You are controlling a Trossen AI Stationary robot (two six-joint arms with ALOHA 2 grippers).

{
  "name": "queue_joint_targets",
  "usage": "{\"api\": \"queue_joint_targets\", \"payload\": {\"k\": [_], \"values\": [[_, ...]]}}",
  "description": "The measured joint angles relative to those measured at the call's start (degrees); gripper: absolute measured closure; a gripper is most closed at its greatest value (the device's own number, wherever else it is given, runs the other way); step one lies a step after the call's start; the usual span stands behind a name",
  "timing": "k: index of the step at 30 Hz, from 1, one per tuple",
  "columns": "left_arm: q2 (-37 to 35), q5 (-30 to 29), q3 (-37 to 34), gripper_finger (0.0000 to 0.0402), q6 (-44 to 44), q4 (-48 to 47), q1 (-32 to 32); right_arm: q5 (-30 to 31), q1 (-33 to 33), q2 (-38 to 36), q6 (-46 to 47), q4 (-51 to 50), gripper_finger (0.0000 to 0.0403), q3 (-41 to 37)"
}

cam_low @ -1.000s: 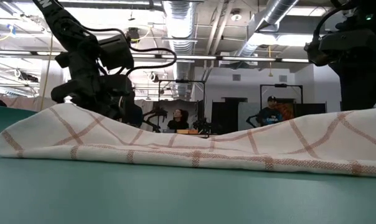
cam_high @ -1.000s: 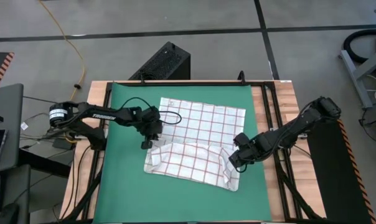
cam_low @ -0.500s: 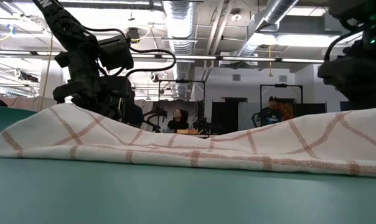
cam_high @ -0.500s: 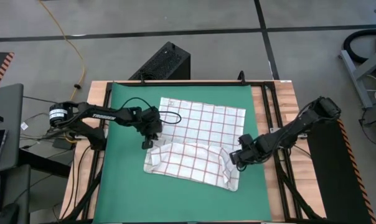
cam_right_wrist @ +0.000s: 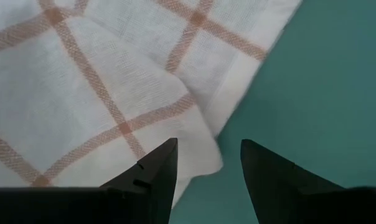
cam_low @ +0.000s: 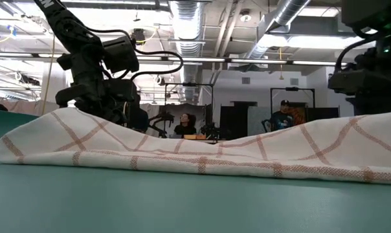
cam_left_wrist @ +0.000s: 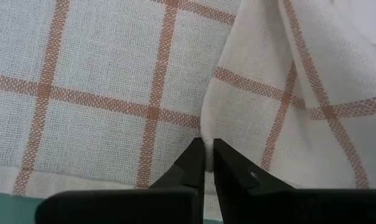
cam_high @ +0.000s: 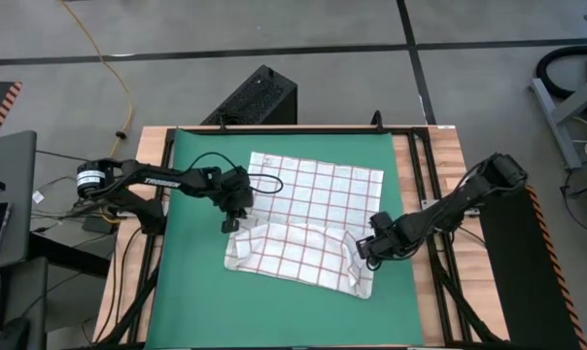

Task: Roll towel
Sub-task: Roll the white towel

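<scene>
The white towel with thin red-brown grid lines lies on the green mat. Its near part is folded back over itself into a raised hump. My left gripper is at the left end of the fold, shut on the cloth. My right gripper is open at the fold's right end. Its fingers stand just above the towel's right edge, one over the cloth and one over the bare mat. I cannot tell whether they touch it. My left gripper pinches the folded-over cloth's edge at the towel's left end between its two fingertips, coming from above and pointing down. The held edge stands a little above the mat. The rest of the towel lies slack on the mat.
The mat has bare room on the near side and at the left. Black frame rails run along the table's right side, and a black box stands past the far edge. People show in the room behind.
My right gripper has come down toward the right end of the folded towel. The towel and my left gripper have kept still.
</scene>
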Motion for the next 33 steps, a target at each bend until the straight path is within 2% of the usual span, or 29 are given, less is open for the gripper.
{"api": "queue_joint_targets", "payload": {"k": [7, 18, 33], "values": [[0.0, 0.0, 0.0, 0.0392, -0.2, 0.1, 0.0, -0.1, 0.1, 1.7, -0.2, 0.5, 0.0209, -0.1], [0.0, -0.3, 0.0, 0.0392, -0.3, 0.2, 0.0, -0.5, 1.6, 2.3, 0.0, 1.5, 0.0250, -0.1], [0.0, -0.6, 0.0, 0.0392, -0.3, 0.2, 0.0, -1.0, 1.7, 2.2, -1.9, 1.9, 0.0393, -0.1]]}}
